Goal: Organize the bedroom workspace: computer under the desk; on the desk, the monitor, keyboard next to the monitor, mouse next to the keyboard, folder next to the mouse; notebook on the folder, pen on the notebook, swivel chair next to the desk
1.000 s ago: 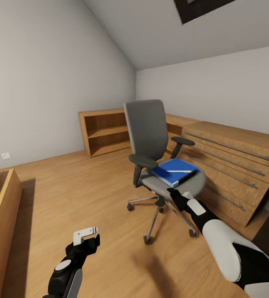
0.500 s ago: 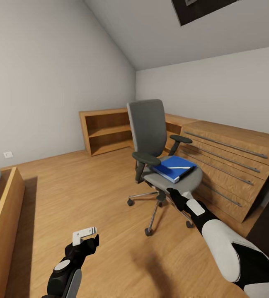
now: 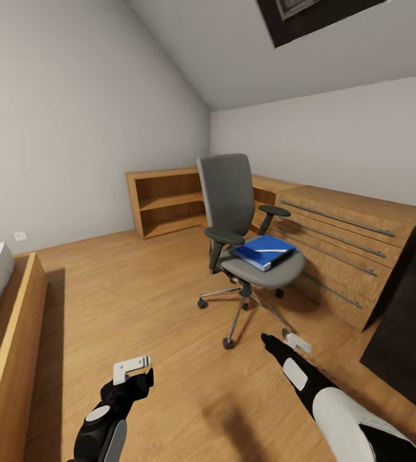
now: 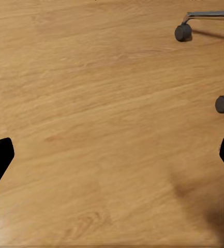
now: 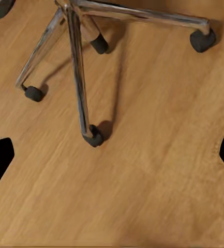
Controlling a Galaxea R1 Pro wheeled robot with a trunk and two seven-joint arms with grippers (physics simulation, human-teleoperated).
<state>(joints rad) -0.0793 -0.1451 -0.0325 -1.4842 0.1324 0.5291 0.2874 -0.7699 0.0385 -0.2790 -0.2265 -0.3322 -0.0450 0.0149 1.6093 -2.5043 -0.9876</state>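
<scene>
Grey padded swivel chair (image 3: 236,212), flat glossy blue folder (image 3: 263,251); plank floor (image 3: 137,301)

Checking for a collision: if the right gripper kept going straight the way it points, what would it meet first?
Probably the wood floor, close to the swivel chair and its metal star base. The right gripper looks down at bare planks; depth is unclear.

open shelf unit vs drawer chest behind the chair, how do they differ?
The open shelf unit has bare open compartments; the drawer chest has closed fronts with long grey bar handles. The shelf unit stands against the far wall to the left of the swivel chair; the chest runs along the wall to its right. The chest looks longer. Both are light wood and low.
</scene>
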